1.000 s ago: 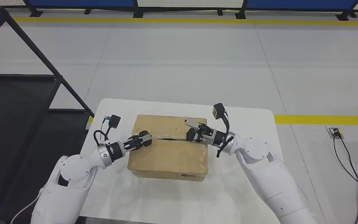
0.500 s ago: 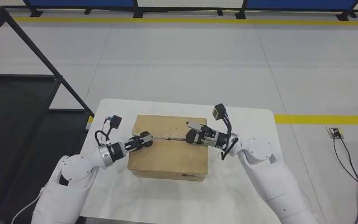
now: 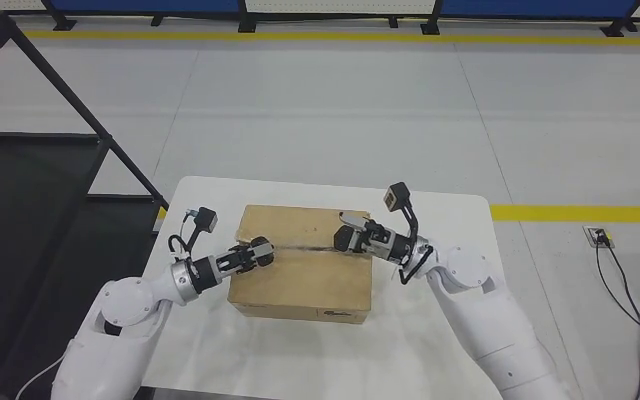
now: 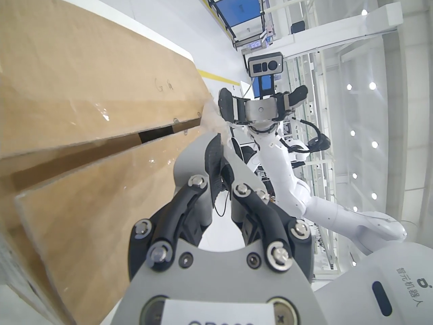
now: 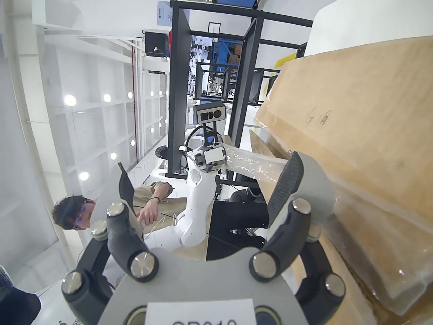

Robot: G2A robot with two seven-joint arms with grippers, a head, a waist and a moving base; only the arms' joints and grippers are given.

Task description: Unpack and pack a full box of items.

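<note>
Cardboard box (image 3: 300,285) sits mid white surface (image 3: 440,330), top flaps down, narrow gap open along centre seam (image 4: 155,135). L gripper (image 3: 264,247) above left end of seam, pinched tight on clear tape strip (image 5: 247,162). Strip is lifted off box top and runs from L gripper across to right end of box, where it joins the cardboard. R gripper (image 3: 344,230) at right end of seam, spread wide, holding nothing. One finger pad (image 5: 287,184) over box top, by the seam; can't tell if touching. Other finger out in free air.
</note>
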